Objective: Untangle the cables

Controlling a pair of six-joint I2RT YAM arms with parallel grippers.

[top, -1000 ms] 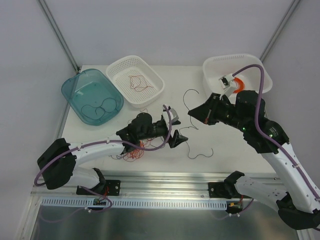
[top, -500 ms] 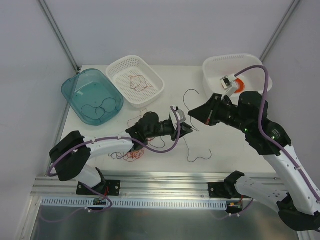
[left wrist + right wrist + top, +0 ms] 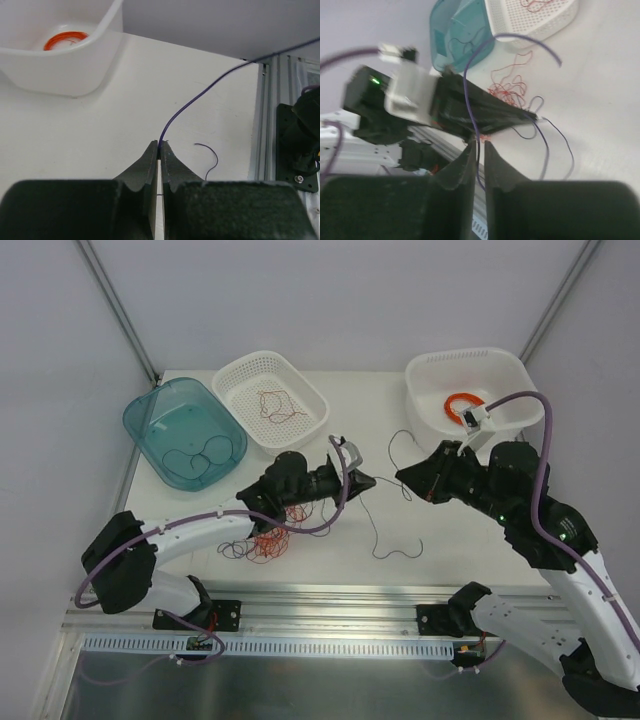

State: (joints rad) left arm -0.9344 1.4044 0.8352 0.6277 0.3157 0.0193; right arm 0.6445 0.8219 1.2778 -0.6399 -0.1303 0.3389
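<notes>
Left wrist: left end effector (image 3: 159,146) pinched tight on a dark cable (image 3: 172,116) that rises off the table (image 3: 100,125). Right wrist: right end effector (image 3: 479,144), jaws a narrow slit apart, same dark cable (image 3: 465,85) threaded through; cannot tell if gripped. Red tangle (image 3: 268,540) on table under left arm.

Left gripper (image 3: 159,146) clamped, right gripper (image 3: 479,143) ajar

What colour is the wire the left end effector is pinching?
Dark purple; the left wrist view shows the wire best.

open: near table (image 3: 470,570) | blocked: far edge by teal bin (image 3: 160,415), basket (image 3: 240,370), tub (image 3: 520,365) | centre: dark cable (image 3: 164,131)
</notes>
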